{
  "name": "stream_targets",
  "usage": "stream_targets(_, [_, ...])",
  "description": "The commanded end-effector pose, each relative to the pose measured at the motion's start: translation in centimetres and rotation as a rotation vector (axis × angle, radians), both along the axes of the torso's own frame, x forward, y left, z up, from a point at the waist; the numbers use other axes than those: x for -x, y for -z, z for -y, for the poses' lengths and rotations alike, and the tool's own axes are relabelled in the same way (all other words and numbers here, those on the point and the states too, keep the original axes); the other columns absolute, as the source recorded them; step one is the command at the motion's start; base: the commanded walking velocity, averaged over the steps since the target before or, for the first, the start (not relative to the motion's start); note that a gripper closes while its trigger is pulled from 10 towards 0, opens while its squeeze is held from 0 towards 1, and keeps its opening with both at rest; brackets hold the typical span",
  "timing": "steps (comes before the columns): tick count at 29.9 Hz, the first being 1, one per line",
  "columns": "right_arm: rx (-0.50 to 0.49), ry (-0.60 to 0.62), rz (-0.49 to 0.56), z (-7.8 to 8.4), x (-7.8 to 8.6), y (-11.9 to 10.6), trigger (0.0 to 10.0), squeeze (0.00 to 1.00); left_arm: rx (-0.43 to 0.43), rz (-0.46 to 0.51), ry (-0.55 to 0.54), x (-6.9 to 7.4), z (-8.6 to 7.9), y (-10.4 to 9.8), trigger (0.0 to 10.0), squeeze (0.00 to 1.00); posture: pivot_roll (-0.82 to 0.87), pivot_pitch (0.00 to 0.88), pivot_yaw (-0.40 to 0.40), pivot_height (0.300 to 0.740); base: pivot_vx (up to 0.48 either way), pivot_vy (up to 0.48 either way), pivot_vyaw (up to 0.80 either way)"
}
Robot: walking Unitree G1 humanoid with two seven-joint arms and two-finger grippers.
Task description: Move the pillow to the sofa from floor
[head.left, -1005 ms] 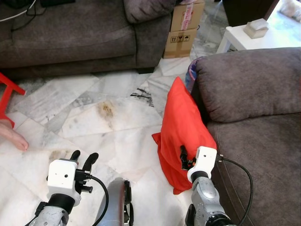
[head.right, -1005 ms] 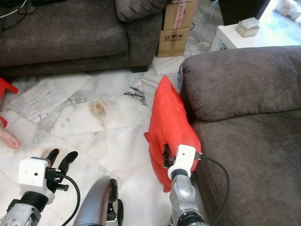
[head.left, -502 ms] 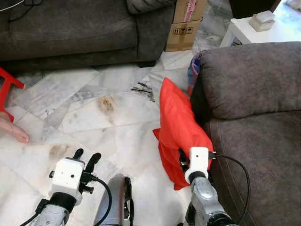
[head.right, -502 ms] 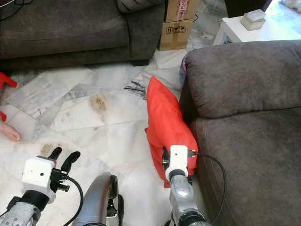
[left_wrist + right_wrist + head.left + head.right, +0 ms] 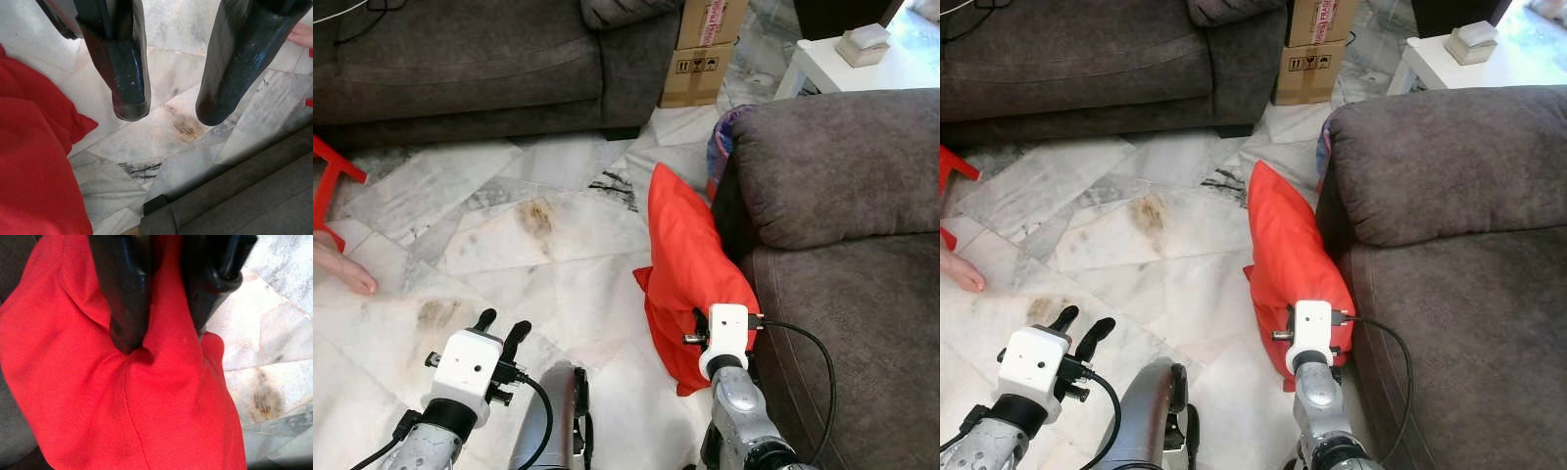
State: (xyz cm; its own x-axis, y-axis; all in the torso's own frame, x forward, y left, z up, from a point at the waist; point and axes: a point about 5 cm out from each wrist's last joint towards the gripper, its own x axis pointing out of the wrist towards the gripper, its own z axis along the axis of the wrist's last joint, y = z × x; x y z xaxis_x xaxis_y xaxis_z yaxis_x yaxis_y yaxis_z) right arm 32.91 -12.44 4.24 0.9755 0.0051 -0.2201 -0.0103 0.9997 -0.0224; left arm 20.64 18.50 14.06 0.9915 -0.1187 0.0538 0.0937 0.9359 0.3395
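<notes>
A red pillow (image 5: 690,255) stands on edge on the marble floor, leaning against the arm of the grey sofa (image 5: 842,166) on my right. My right gripper (image 5: 166,328) is shut on a fold of the pillow's lower part; in the left eye view its white wrist box (image 5: 727,331) sits right at the pillow's lower edge. Low at the left, my left gripper (image 5: 505,323) hangs open over bare floor with nothing between its fingers (image 5: 129,105). The sofa's seat cushion (image 5: 862,323) lies to the right of the pillow.
A second dark sofa (image 5: 460,59) runs along the back. A cardboard box (image 5: 705,49) and a white side table (image 5: 842,64) stand at the back right. At the far left are a red stool leg (image 5: 333,181) and a person's bare foot (image 5: 342,269).
The whole view has shifted a little, so the camera moved. My right gripper stays clamped on the pillow, which leans on the sofa arm as before. The left gripper is still open.
</notes>
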Motion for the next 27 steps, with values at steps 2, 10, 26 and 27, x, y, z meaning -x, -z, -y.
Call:
stream_targets(2, [0.001,0.013,-0.063,0.21,0.74,1.20,0.0,0.00,-0.026,-0.027,0.013,0.32,0.08,0.59,10.0,0.00,0.39,0.360,-0.028,0.603,0.000,0.000,0.00])
stream_targets(10, [0.003,-0.004,-0.062,-0.06,0.67,1.12,0.0,0.00,-0.057,-0.032,0.039,0.24,0.52,0.87,10.0,0.00,0.38,0.350,-0.031,0.603,0.000,0.000,0.00])
stream_targets(26, [-0.041,0.004,-0.065,-0.04,0.43,0.91,0.0,0.00,-0.081,-0.024,0.052,-0.41,0.62,1.02,10.0,0.00,0.37,0.320,-0.031,0.603,0.000,0.000,0.00])
stream_targets(27, [-0.054,0.003,-0.063,0.03,0.34,0.81,0.0,0.00,-0.081,-0.023,0.055,-0.63,0.70,1.09,10.0,0.00,0.36,0.309,-0.032,0.603,0.000,0.000,0.00])
